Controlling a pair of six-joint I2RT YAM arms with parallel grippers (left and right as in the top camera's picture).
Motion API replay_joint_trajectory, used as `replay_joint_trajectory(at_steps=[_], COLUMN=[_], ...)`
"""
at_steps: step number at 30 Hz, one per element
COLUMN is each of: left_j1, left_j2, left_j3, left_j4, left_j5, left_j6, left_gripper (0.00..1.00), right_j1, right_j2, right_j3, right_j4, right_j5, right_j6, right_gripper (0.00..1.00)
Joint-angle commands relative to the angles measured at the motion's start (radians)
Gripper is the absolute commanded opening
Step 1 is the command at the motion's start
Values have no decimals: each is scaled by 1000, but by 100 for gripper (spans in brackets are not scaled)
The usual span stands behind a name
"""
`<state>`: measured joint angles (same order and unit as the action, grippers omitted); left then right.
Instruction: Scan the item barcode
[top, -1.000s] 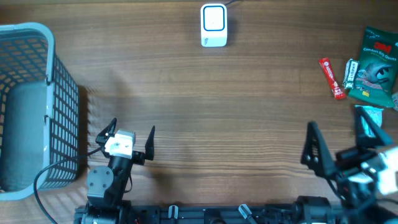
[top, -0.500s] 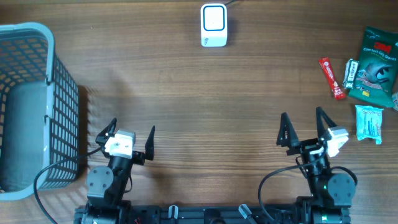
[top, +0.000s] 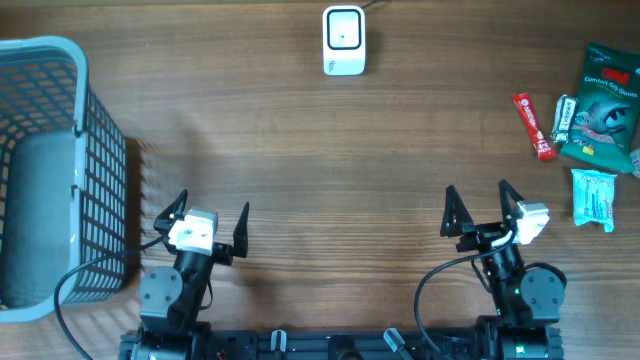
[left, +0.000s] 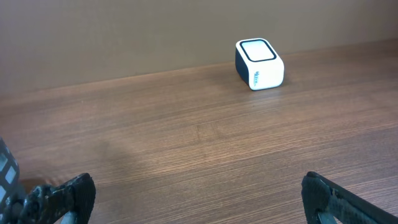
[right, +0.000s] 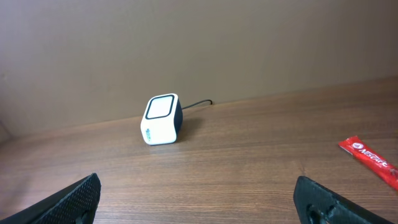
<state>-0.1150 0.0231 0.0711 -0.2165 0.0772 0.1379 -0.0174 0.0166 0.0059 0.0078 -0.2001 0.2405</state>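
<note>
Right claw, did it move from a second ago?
Yes. The right gripper swung left, away from the white packet. Earlier it overlapped part of that packet in the overhead view; now it sits clear to the packet's left, jaws open.

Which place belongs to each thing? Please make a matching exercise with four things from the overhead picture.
Things:
1. barcode scanner
2. basket
3. red sachet
4. right gripper

Places:
A. left edge of the table
B. near edge, right of centre
C. far edge, centre
D. right side, beside the green packet

Pairs: 1-C, 2-A, 3-D, 4-B
</note>
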Motion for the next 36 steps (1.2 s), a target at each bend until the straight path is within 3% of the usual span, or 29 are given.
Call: replay_joint_trajectory(at_steps=[1,6,9,11,14,18,36], left_j1=[-1,-1,12,24,30,31,41], left_j2=[-3,-4,-5,-12,-20,-20,-20], left_j3=[-6,-6,-67,-65,-66,-66,-66], left_j4=[3,7,165,192,138,142,140], left_j5=[8,-14,-22,-27,-52,-107,-58], left_j6=[12,-8,-59,-68,-71,-172,-172], left_gripper=[100,100,100,100,100,100,100], right_j1=[4,4,4,4,4,4,4], right_j2=[-6,-5,-4,-4,-4,-4,-3], right_j3=[-1,-1,-1,-1,-1,-1,-1], right_j4=[6,6,6,6,6,6,6], right_j5=[17,17,17,17,17,17,17], right_j6=[5,5,5,5,5,5,5], right_gripper=[100,100,100,100,100,100,100])
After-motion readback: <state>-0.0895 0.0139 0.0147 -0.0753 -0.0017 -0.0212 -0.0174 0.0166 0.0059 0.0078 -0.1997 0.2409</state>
